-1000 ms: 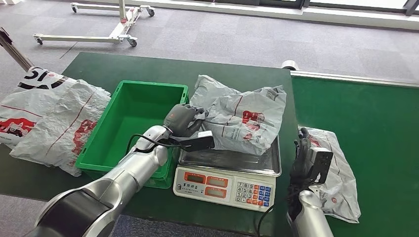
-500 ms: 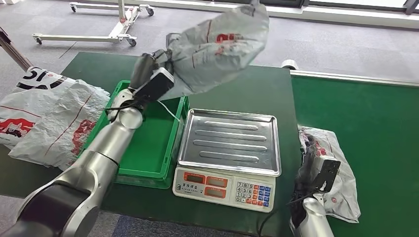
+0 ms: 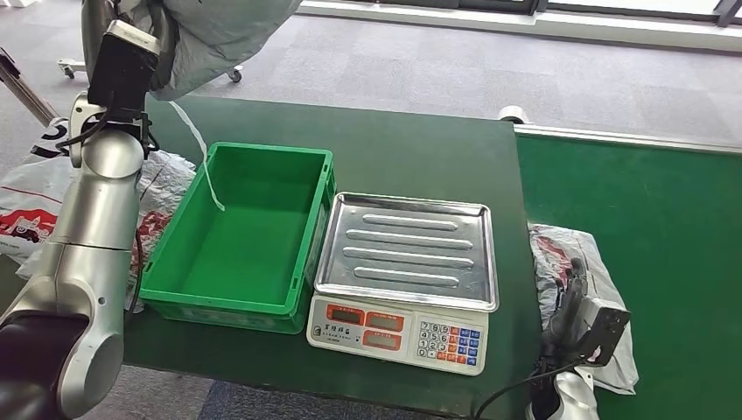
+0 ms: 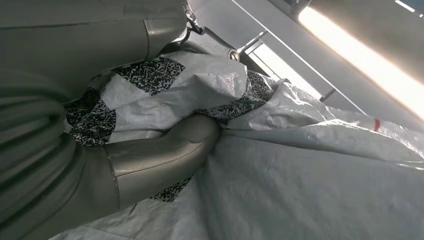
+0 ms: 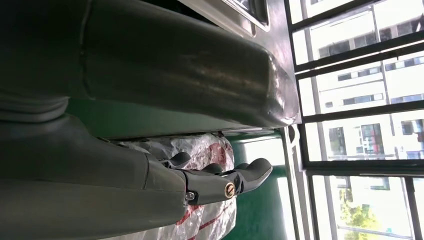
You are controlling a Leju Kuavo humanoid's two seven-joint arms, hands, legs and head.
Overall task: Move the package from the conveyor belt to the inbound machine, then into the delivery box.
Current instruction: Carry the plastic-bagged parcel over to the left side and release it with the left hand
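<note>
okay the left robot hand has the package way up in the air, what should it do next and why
Probably lower the package down into the green bin. The left robot hand grips it high above the table's far left corner, the scale tray is bare, so weighing looks done, and the bin sits open just below and to the right of it. A white strip dangles over the bin already.

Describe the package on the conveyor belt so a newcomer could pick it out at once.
Start at the scale with the steel tray in the middle of the green table. Right of it runs the green conveyor belt. At its near edge lies a flat grey package with red print, beside the right hand; the other grey bags are left of the green crate.
</note>
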